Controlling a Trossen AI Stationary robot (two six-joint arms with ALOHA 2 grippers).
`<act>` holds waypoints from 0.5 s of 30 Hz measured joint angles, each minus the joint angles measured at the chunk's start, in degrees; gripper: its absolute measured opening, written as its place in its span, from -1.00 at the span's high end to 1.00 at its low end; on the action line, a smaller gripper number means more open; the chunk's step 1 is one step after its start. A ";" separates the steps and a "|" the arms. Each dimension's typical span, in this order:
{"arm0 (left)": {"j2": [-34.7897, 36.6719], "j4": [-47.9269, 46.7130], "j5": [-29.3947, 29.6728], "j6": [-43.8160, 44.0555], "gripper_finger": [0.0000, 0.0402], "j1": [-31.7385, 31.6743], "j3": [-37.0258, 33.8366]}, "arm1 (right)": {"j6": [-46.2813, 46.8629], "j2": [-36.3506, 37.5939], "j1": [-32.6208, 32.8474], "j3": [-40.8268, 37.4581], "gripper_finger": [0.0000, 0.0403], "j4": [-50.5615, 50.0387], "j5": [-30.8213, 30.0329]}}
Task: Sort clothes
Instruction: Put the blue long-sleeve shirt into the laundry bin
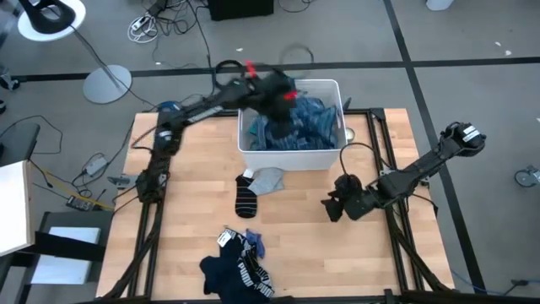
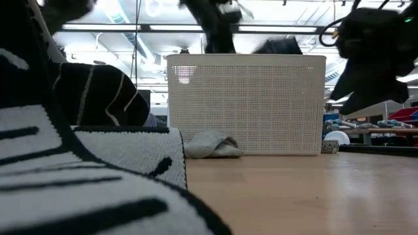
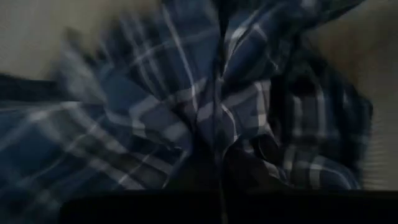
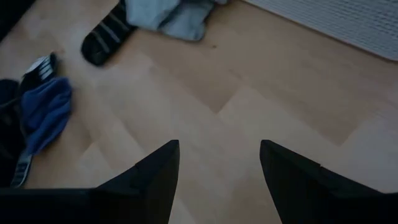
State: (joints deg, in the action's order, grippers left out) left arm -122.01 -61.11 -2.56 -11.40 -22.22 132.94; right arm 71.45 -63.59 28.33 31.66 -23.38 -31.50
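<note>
Left gripper point(image 1: 274, 89) is above the white rectangular mesh-walled plastic bin point(image 1: 331, 86) at 12 o'clock on the light wooden table point(image 1: 194, 186), holding the crumpled blue-and-white plaid fabric shirt point(image 1: 305, 125). Plaid folds point(image 3: 205, 112) fill the left wrist view right up against the fingers; they are pinched together.

Right gripper point(image 1: 335, 206) hangs over bare wood at about 4 o'clock, fingers point(image 4: 155, 171) spread apart, nothing between them.

Just outside the bin's near wall, at table centre, lies a pale grey soft sock point(image 1: 267, 179) touching a dark sock with thin white stripes point(image 1: 245, 199); both sit at 9 o'clock from the right gripper, near but apart. At 6 o'clock on the table edge is a heap of navy fabric with white stripes point(image 1: 240, 272) and a small blue piece point(image 4: 43, 112).
</note>
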 joint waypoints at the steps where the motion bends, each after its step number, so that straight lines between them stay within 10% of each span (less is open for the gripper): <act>1: -1.98 -0.46 -1.12 0.03 0.99 0.00 0.00 | -0.32 0.00 -1.23 0.00 -0.11 0.00 0.94; 15: -16.28 0.67 -4.26 4.70 0.30 -1.80 0.33 | -2.67 0.00 -11.26 0.00 -0.11 2.83 9.12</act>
State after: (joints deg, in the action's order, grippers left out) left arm -138.29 -60.44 -6.82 -6.70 -24.02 133.27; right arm 68.78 -63.59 17.07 31.66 -20.55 -22.38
